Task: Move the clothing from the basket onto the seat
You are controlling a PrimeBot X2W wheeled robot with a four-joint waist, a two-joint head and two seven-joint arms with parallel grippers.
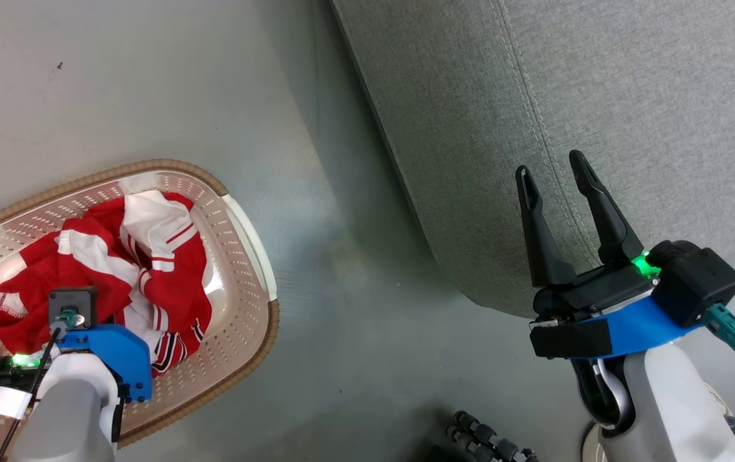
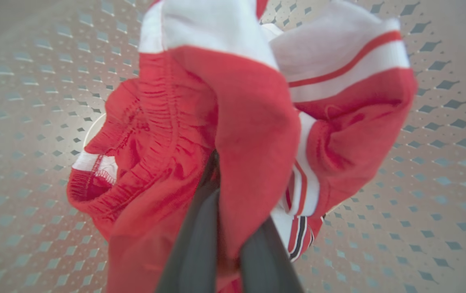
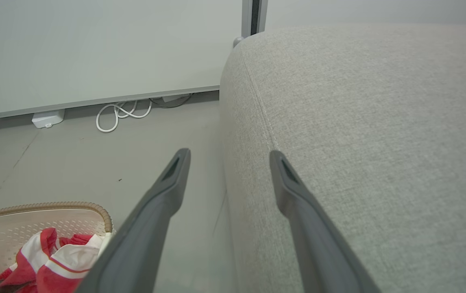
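Though the clothing buries its tips, the left gripper pinches that fabric in the basket; the right gripper gapes.

Staged test room, grey sofa, bare floor, loose white cable by wall

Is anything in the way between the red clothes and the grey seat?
Nothing visible lies on the floor between them. The clothing sits inside the basket, so it must rise over the rim. The open right gripper hovers at the seat's near edge.
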